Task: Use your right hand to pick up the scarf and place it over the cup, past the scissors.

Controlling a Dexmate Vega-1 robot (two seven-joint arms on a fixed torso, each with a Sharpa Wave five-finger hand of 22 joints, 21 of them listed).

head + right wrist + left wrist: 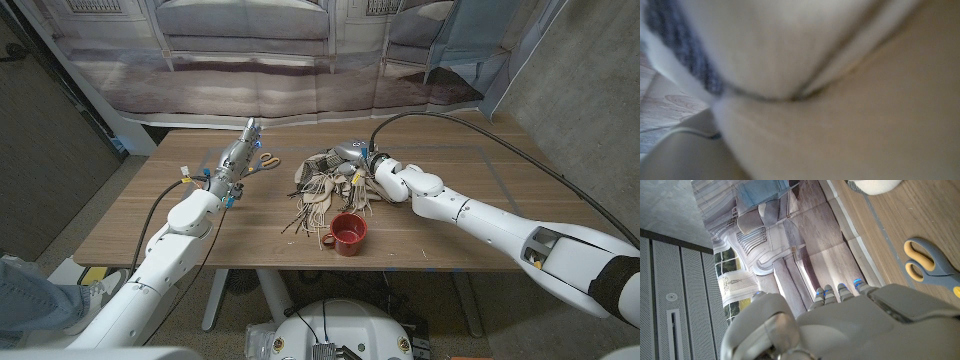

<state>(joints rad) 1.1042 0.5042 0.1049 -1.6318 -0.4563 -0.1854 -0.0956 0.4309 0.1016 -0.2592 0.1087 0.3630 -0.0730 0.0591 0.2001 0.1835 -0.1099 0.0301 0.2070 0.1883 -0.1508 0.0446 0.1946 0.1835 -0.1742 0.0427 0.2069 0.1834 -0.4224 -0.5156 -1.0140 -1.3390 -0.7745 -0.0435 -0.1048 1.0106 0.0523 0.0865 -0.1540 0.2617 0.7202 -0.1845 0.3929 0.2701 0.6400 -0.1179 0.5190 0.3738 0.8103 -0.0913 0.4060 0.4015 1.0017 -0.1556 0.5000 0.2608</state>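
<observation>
A beige and grey fringed scarf (318, 183) lies bunched at the middle of the wooden table (480, 170), its fringe trailing toward the front edge. My right hand (353, 158) is dug into the scarf's right end and grips the cloth; its fingers are hidden in the folds. Blurred beige and grey scarf cloth (800, 60) sits right against the right wrist camera. A red cup (347, 232) stands upright just in front of the scarf, near the front edge. Scissors (268, 160) (929, 266) with yellow-lined grey handles lie left of the scarf. My left hand (245, 143) (850, 325) hovers beside them, fingers stretched, holding nothing.
A printed backdrop (300, 60) hangs behind the table's far edge. Bare wood stretches to the right of my right arm and at the front left. A person's leg and shoe (60, 300) show at the bottom left, off the table.
</observation>
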